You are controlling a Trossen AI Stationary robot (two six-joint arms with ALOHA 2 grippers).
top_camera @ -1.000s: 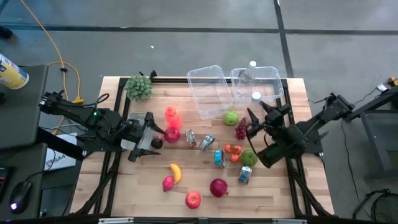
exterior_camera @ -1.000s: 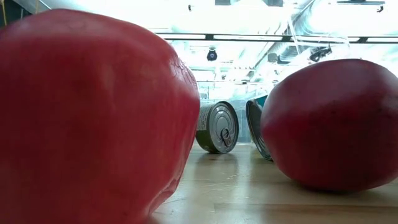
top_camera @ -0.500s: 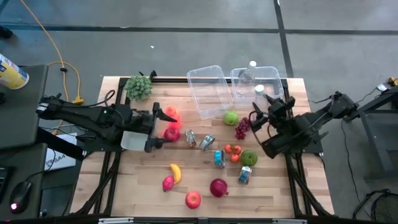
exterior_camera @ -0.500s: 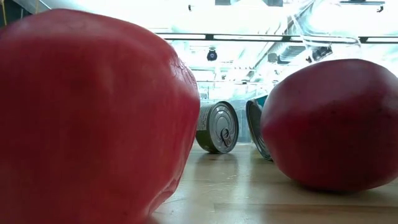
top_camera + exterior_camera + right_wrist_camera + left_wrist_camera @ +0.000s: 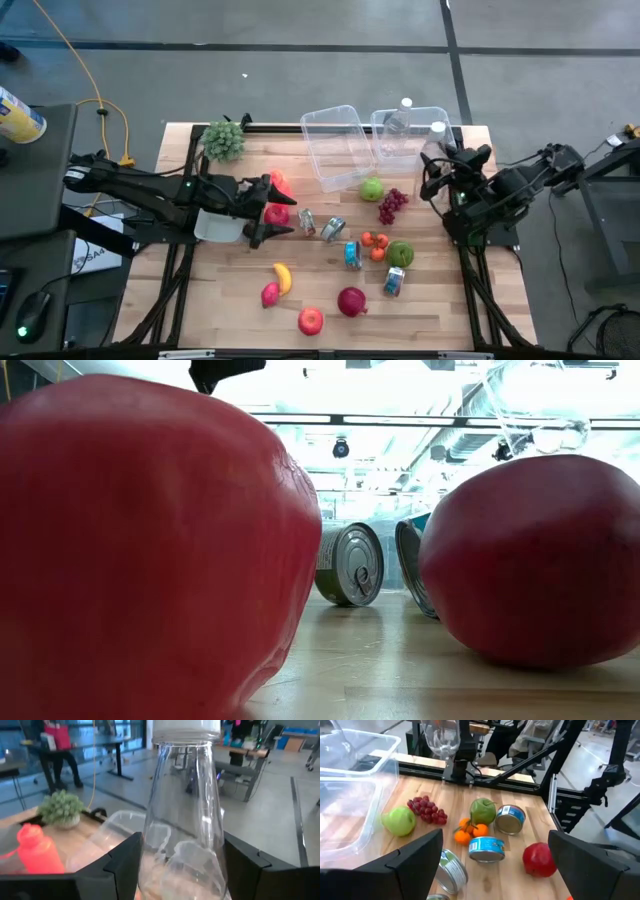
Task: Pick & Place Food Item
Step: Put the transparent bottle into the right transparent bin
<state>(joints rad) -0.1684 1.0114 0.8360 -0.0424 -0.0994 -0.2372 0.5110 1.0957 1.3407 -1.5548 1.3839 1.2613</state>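
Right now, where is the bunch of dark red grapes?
In the high view, the bunch of dark red grapes lies right of the table's centre, just beside the green apple and below the clear plastic containers.

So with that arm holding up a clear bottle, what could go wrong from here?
The right gripper holds the clear bottle only by its sides, above the clear bins; it might slip and drop. The open left gripper sits close to the red bottle and could tip it.

Right gripper (image 5: 436, 168) lifted clear bottle (image 5: 437, 133) toward bins; left gripper (image 5: 276, 212) advanced.
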